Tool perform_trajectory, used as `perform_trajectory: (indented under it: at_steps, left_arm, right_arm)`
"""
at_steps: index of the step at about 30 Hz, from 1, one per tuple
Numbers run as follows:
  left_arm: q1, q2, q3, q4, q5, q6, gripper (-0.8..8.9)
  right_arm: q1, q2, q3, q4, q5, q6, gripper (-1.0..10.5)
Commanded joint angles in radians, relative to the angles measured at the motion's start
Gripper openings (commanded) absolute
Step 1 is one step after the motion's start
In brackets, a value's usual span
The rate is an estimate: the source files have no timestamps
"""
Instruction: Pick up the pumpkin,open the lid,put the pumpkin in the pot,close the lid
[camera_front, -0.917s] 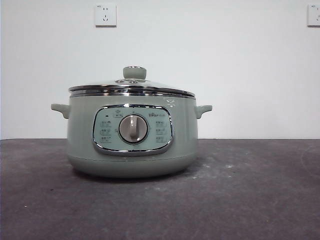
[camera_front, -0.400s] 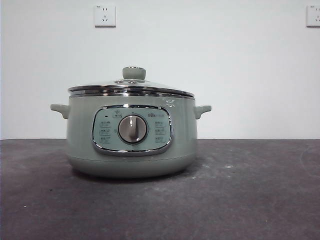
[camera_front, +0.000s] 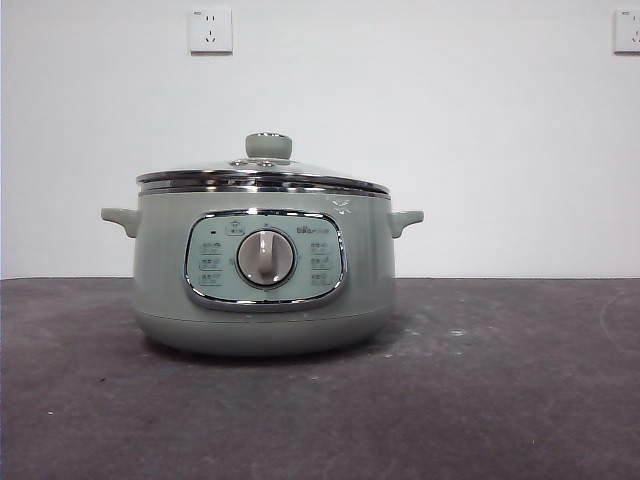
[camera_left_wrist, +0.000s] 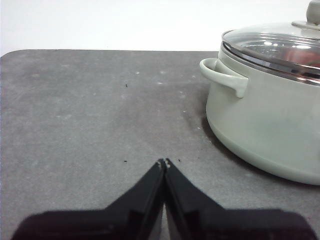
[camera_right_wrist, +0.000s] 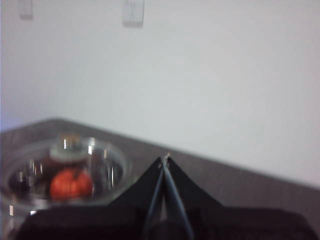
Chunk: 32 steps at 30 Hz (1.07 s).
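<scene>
Front view: the pot (camera_front: 262, 272) sits lidded on the table (camera_front: 500, 400) | pumpkin (camera_right_wrist: 71, 183) inside, under the lid (camera_front: 262, 178) | both grippers, left (camera_left_wrist: 164, 163) and right (camera_right_wrist: 165, 159), closed and empty | lid likely slick, breakable glass; take it by its knob (camera_front: 268, 146).

1. You have a pot (camera_front: 262, 300) with a smooth sage-green body of soft satin sheen, most likely plastic or enamel; its side handle (camera_left_wrist: 223, 75) looks the same.
2. Your lid (camera_left_wrist: 280, 47) is clear glass, glossy with bright reflections, bound by a polished chrome rim; its knob (camera_front: 269, 146) is pale matt green.
3. At 6 o'clock below that knob, the control panel (camera_front: 265, 258) has a mirror-bright chrome frame and a brushed grey dial.
4. Through the glass you see the pumpkin (camera_right_wrist: 70, 184), glossy orange-red.
5. Your table (camera_left_wrist: 80, 110) is dark grey, matt, faintly speckled and scuffed.
6. The left gripper (camera_left_wrist: 164, 163) is matt black.
</scene>
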Motion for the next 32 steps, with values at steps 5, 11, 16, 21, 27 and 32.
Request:
perform_trajectory:
  at_steps: [5, 11, 16, 21, 27, 32]
  left_arm:
    - [0.003, -0.003, -0.016, 0.001, -0.002, -0.006, -0.03]
    - [0.003, -0.003, -0.016, 0.001, -0.002, -0.006, -0.03]
    - [0.003, -0.003, -0.016, 0.001, -0.002, -0.006, -0.03]
    - [0.003, -0.003, -0.016, 0.001, -0.002, -0.006, -0.03]
    - [0.003, -0.003, -0.016, 0.001, -0.002, -0.006, -0.03]
    - [0.003, -0.003, -0.016, 0.001, -0.002, -0.006, -0.03]
  right_arm:
    - [-0.001, -0.143, -0.289, 0.02, 0.067, 0.054, 0.0]
    - [-0.001, -0.233, -0.437, 0.019, 0.11, 0.092, 0.0]
    - [-0.001, -0.243, -0.485, 0.013, 0.11, 0.092, 0.0]
    - [-0.001, -0.243, -0.485, -0.017, 0.11, 0.091, 0.0]
    - [-0.001, -0.243, -0.485, -0.011, 0.108, 0.131, 0.0]
    - [-0.001, -0.243, -0.485, -0.011, 0.108, 0.131, 0.0]
